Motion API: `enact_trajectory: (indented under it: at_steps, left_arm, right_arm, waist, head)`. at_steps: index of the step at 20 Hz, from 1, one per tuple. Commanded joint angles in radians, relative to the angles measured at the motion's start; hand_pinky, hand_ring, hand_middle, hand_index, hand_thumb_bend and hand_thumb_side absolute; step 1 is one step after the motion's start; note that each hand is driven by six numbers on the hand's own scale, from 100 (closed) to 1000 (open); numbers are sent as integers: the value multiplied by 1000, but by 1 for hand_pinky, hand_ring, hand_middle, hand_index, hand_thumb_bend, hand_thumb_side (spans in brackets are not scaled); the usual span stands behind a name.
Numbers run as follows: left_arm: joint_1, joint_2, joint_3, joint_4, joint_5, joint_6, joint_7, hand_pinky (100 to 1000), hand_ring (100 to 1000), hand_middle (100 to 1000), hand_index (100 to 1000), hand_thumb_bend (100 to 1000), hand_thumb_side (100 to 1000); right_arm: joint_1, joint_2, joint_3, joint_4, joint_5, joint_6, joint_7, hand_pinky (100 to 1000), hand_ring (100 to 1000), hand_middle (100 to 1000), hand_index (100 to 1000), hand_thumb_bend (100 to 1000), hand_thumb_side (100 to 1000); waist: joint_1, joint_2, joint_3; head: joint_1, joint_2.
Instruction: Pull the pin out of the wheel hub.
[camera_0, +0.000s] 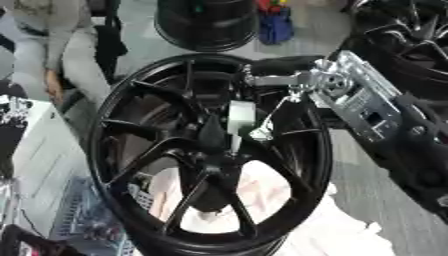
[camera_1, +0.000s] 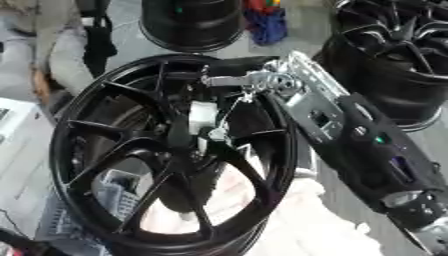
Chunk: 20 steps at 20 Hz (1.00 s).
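A black multi-spoke wheel hub (camera_0: 140, 150) stands tilted in the middle of the view. My right arm comes in from the right over its upper rim. My right hand (camera_0: 302, 82) hangs above the hub's centre, fingers curled downward. A white fingertip pad (camera_0: 241, 117) and a thin silver finger (camera_0: 262, 131) close together on a small pale pin (camera_0: 236, 144) at the centre bore. Most of the pin is hidden by the fingers and spokes. My left hand shows in neither view.
Another black wheel (camera_1: 394, 65) lies at the right rear and a black drum (camera_0: 206, 25) at the back. A white box (camera_0: 35, 150) sits on the left, a pale cloth (camera_1: 289, 220) under the hub. A seated person is at the far left.
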Motion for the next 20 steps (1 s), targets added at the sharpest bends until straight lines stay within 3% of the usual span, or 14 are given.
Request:
enact_trajectory:
  at_steps: [1,13,17,18,20]
  left_arm:
    - [-12,15,3,-12,-3,-3,-5,814,610,729,776,224,450]
    - [-12,15,3,-12,-3,-3,-5,814,609,729,777,223,451]
    - [-13,15,4,-12,-4,-3,-5,814,609,729,776,224,450]
    - [-13,15,4,-12,-4,-3,-4,814,609,729,776,224,450]
    - [-12,15,4,-12,-4,-3,-4,815,609,729,777,223,450]
  right_arm:
    - [-11,-1,-6,9,12,-5,-5,569,614,639,819,269,198]
    - [-5,8,-8,43,45,-19,-21,523,555,614,771,212,153]
    - [-7,6,-9,34,51,-26,-37,458,454,562,706,129,114]
    - [-7,5,-10,28,50,-27,-44,432,393,516,663,100,125]
    - [-10,0,-11,12,44,-28,-60,416,364,490,639,100,100]
  waist:
    - [10,-11,1]
    - [10,-9,1]
    - [10,-9,1]
    - [10,-9,0]
    - [10,-10,0]
  head:
    - [-1,5]
    - [-1,5]
    - [0,5]
    - [0,5]
    - [0,5]
